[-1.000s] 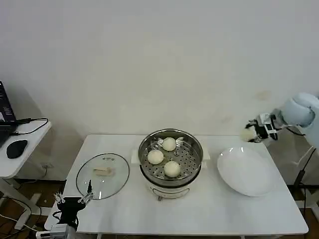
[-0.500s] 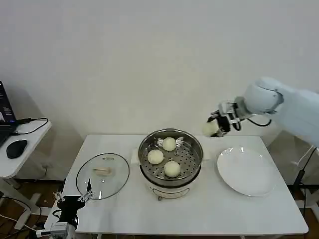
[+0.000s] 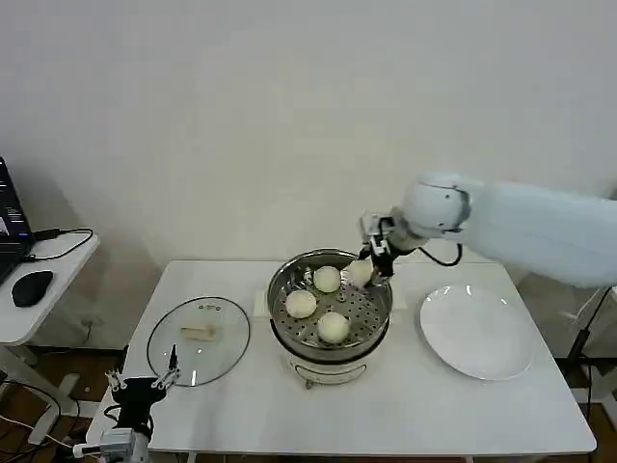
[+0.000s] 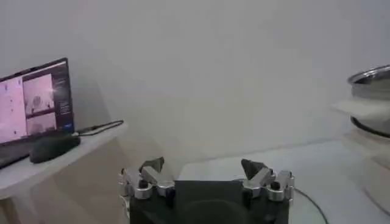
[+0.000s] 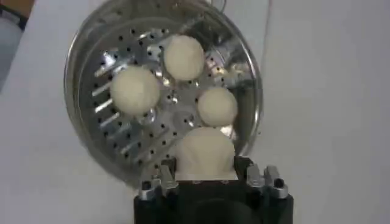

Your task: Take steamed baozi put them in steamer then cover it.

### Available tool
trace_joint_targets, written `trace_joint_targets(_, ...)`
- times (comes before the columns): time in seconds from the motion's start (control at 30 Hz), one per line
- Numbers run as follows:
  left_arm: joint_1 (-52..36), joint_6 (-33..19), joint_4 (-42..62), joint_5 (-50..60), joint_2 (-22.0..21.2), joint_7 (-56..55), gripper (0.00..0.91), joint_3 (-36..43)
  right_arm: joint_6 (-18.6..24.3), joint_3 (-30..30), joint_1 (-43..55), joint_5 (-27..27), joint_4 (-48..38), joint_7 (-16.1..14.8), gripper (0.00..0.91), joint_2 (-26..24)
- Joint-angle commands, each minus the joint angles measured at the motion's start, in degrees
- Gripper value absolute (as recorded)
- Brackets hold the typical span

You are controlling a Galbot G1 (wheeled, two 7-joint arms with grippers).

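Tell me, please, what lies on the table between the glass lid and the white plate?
In the head view, the steamer stands between the cover and the plate, with three baozi on its tray.

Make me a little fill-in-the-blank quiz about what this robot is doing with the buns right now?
1. The right gripper holds a bun over the ____.
2. ____ buns already lie on the steamer tray.
3. The lid lies on the table on the steamer's ____ side.
4. The plate holds ____ buns.

Missing words: steamer; three; left; no
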Motion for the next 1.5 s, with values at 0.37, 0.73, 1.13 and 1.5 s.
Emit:
trace_joint_targets(0.37, -0.9, 0.1, 0.6, -0.3, 0.5, 0.1, 0.907, 0.0, -5.2, 1.8, -10.8, 1.0, -8.1, 2.2, 0.635, 4.2)
trace_joint_targets(0.73, -1.0, 0.0, 0.7, -0.3, 0.5, 0.1, 0.907, -0.1, -4.8, 3.0, -11.6, 0.4, -9.6, 1.8, 0.635, 5.4)
trace_joint_targets(1.13, -0.8, 0.0, 0.5, -0.4, 0.3, 0.1, 0.907, -0.1, -4.6, 4.1, -12.8, -0.8, -10.5, 1.7, 0.635, 6.4)
trace_joint_targets(1.5, -0.6, 0.0, 0.3, -0.4, 0.3, 0.2, 0.907, -0.2, -4.0, 4.4, -12.9, -2.5, -11.7, 1.4, 0.635, 7.0)
